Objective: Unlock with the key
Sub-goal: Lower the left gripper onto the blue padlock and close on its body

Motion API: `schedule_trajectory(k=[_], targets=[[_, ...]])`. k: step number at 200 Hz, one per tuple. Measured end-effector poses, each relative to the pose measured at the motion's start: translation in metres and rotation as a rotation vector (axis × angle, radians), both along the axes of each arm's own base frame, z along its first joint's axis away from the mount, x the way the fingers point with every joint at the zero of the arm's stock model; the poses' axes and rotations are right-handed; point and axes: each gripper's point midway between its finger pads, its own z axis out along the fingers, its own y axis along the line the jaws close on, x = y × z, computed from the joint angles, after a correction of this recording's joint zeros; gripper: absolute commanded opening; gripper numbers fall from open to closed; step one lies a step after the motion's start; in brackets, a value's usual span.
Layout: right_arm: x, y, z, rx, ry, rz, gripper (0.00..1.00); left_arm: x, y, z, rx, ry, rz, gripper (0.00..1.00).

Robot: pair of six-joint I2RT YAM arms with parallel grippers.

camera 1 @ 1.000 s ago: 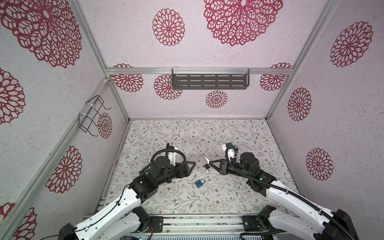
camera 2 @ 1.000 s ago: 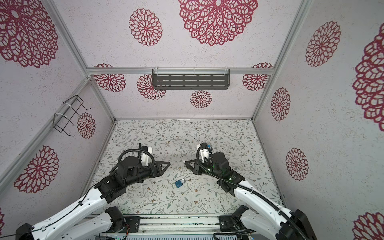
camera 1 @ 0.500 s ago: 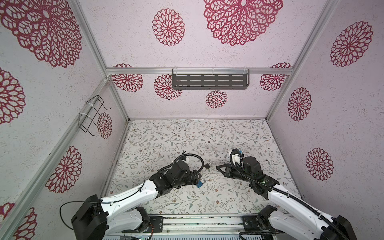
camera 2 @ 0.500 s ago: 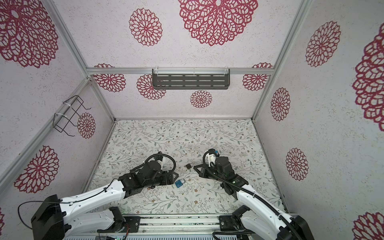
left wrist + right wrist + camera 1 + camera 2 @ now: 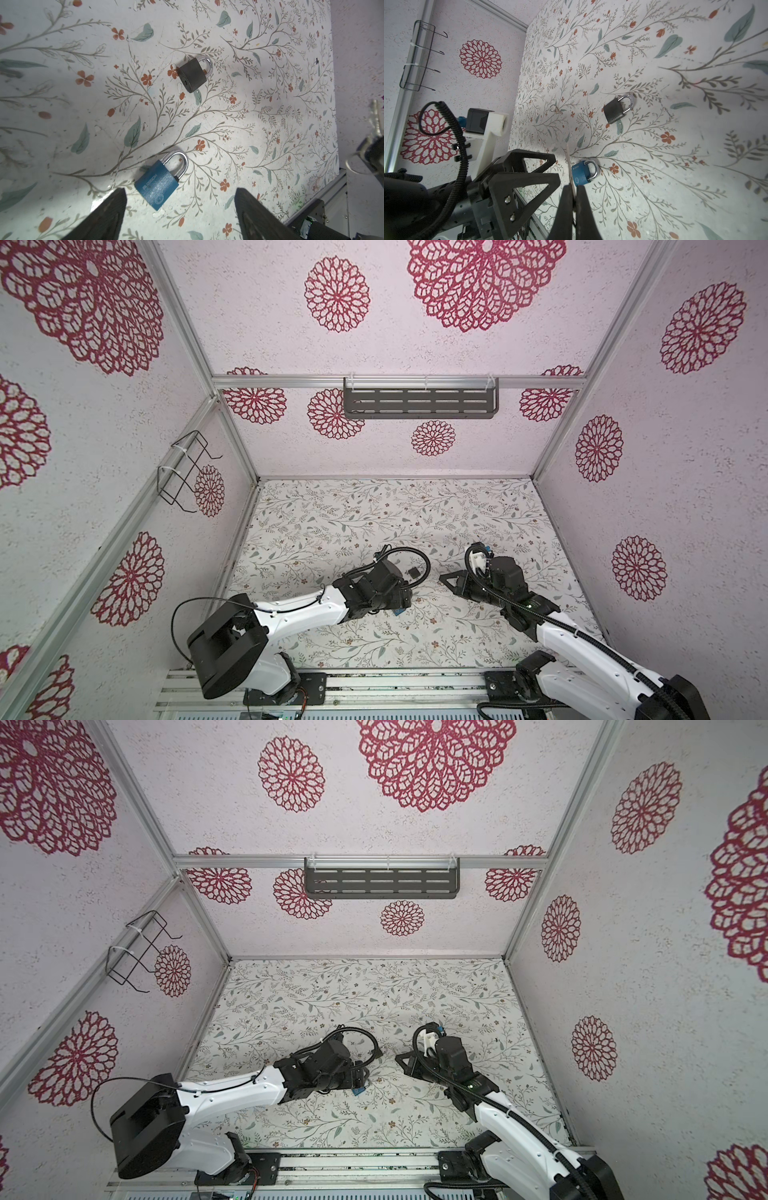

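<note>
Key (image 5: 569,164): flat blade, pinched edge-on between the pressed-together fingers of the right gripper (image 5: 573,187). Held off the table (image 5: 270,124), pointing roughly toward the blue padlock (image 5: 160,184), not touching it. Bow and ring glimpsed, blurred, at the edge of the left wrist view.

Changed over the last second: left gripper (image 5: 180,190) came down near the middle. Now low over the blue padlock, jaws spread wide, lock body lying between and just ahead of the two fingers, no contact visible. Right gripper drawn back a little, making room.

Judged meaning: lock about to be seized and steadied for insertion. Keyhole not yet presented, nothing unlocked.

Also on the table: black padlock (image 5: 194,75), shackle shut, apart from the blue one. Spare key ring (image 5: 555,109), small and hard to read, lying apart from both locks.

Containers: slotted dark shelf (image 5: 419,403) on the back wall, nothing seen in it. Wire rack (image 5: 183,472) on the left wall, likewise bare.
</note>
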Motion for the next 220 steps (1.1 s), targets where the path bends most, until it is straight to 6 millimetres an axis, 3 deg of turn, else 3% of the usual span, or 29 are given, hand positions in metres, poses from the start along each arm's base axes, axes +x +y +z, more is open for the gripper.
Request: schedule_trajectory(k=[88, 154, 220], targets=[[0.005, -0.01, 0.001, 0.022, -0.016, -0.039, 0.0, 0.002, -0.032, -0.032, 0.096, 0.063, -0.04, 0.87], [0.003, -0.014, -0.007, 0.029, 0.004, -0.044, 0.0, -0.006, -0.029, -0.045, 0.207, 0.095, -0.013, 0.88], [0.004, -0.015, -0.005, 0.044, 0.003, -0.049, 0.0, -0.019, -0.032, -0.046, 0.293, 0.114, 0.001, 0.89]])
